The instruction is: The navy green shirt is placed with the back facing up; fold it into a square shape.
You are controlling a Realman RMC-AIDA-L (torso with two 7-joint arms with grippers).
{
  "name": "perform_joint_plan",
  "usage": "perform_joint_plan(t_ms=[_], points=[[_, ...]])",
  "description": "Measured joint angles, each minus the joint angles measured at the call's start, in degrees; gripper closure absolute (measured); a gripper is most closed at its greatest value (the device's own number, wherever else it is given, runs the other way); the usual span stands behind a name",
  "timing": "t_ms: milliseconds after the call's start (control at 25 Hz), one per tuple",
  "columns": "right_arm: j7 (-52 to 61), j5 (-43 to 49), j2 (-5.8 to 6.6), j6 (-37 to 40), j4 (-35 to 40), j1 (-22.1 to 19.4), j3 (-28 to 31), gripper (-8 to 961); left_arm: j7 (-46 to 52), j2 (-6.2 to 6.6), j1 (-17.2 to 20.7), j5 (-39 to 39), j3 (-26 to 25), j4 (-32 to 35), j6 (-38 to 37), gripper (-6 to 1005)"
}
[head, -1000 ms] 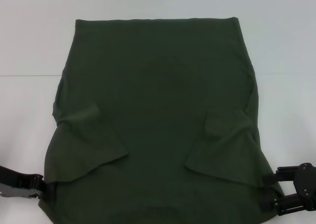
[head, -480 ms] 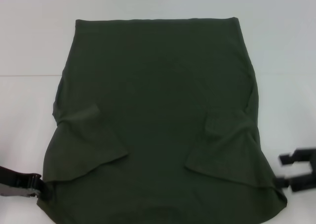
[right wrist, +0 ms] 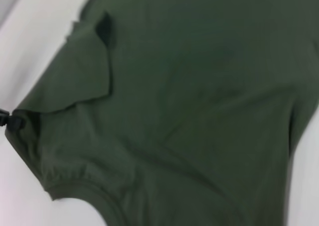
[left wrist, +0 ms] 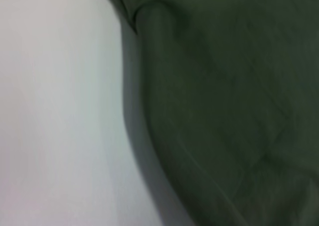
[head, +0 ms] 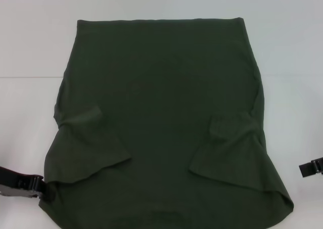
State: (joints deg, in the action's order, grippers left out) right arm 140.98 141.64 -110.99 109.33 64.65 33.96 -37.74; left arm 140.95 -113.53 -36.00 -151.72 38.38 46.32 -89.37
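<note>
While we look down from the head view, our left hand sits at the near left corner of the navy green shirt, touching the cloth edge there; it is clenched on the fabric. The left wrist view shows only the shirt's rolled edge lying on the white bench, with a shadow beside it.

The shirt lies flat in the middle of the bench, plain side up, its straight far edge away from us and the wider near part toward us. Both sleeves are folded inward onto the body: the left sleeve flap and the right sleeve flap each form a slanted panel on top of the cloth. In the right wrist view the curved neckline shows at the near edge.

Our right hand is at the far right border of the head view, apart from the shirt, over bare bench; only a small dark part shows, so we cannot tell its state.
</note>
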Motion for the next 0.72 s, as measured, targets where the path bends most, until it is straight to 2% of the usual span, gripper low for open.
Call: perform_joint_plan(t_ms=[200,560,720], points=[[5.5,0.5,-0.47,-0.4,-1.2,0.5,-2.2,47,-0.7,0.31,0.0,0.1,0.0,0.0,0.0,962],[5.2,5.0,-1.50,-8.1,-7.8,1.4,-4.9,55,-1.1,0.19,0.0,0.1,0.0,0.0,-0.1,962],[4.9,5.1,-1.80,-11.3,-9.7,1.6,-8.0,56,-1.1,0.10,0.0,0.1,0.0,0.0,-0.1,962]])
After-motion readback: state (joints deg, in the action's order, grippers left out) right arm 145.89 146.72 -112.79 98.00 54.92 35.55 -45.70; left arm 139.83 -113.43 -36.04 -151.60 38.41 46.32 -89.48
